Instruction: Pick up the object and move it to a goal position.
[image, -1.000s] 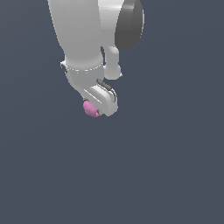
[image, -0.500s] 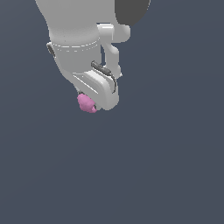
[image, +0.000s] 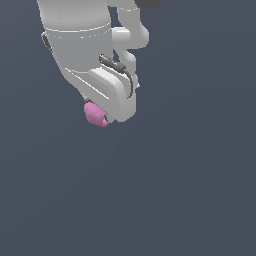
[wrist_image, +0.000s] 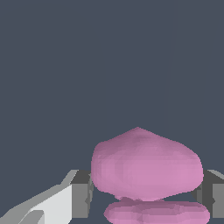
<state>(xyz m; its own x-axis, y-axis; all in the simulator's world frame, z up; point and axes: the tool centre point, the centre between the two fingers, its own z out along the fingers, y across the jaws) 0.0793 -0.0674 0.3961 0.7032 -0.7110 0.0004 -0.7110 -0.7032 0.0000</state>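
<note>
Our gripper (image: 102, 117) is squeezed shut on the object (image: 95, 114), the little pink lumpy blob. In the wrist view the object (wrist_image: 146, 164) sits right between the two grey finger pads (wrist_image: 81, 192), touching both, so we judge the hold is good.

What has changed? A moment ago our arm looked smaller and sat more toward the exterior view's right. Now it looks bigger and sits higher and more toward the exterior view's left, with the blob riding along between the jaws. Nothing is under it but plain dark grey.

That tells us the picking up is done and we are carrying it. We cannot see any goal mark, so we cannot tell how far we have to go.

We see no words, brands or labels anywhere.
</note>
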